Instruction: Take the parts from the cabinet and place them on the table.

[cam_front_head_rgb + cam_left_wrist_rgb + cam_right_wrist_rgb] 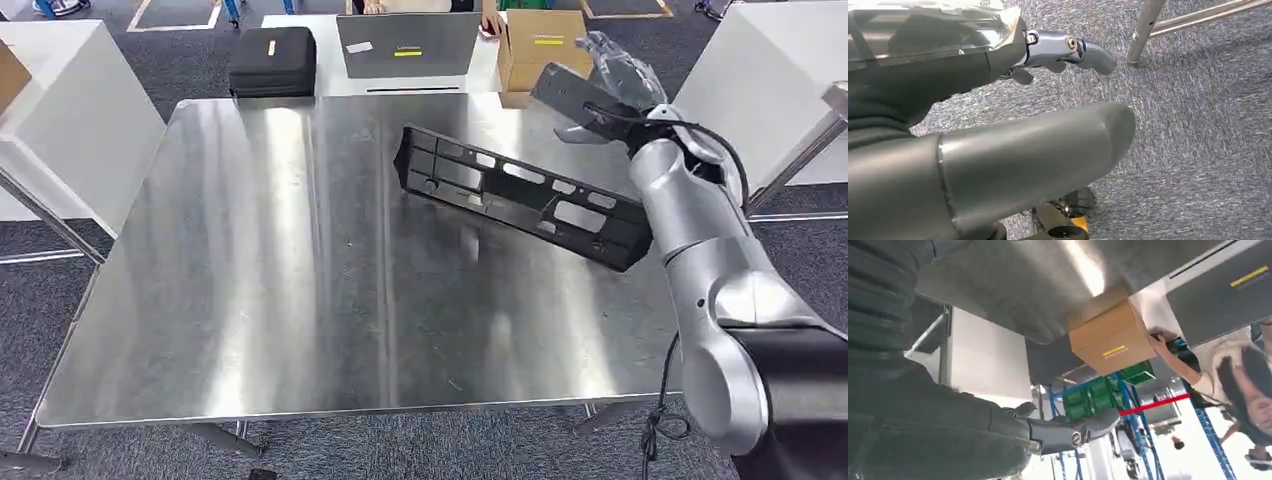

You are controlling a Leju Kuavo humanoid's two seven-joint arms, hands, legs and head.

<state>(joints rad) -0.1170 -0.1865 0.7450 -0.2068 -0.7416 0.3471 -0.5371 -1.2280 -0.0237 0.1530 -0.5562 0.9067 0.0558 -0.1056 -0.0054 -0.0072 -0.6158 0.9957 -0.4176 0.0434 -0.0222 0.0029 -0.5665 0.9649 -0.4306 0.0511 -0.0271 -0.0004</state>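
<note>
Black plastic part [520, 195] already lies on the steel table [250, 300], while the right hand [600, 85], fingers spread and empty, hovers just beside it.

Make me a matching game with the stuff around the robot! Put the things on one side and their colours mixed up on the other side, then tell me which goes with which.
Things:
1. long plastic part lying on the table
2. table
3. box beyond the table
4. carry case beyond the table

Colours or looks:
A. brown cardboard with a yellow label
B. black, soft-sided, with a small yellow tag
C. shiny silver metal
D. black with a row of cut-out openings

Pairs: 1-D, 2-C, 3-A, 4-B
</note>
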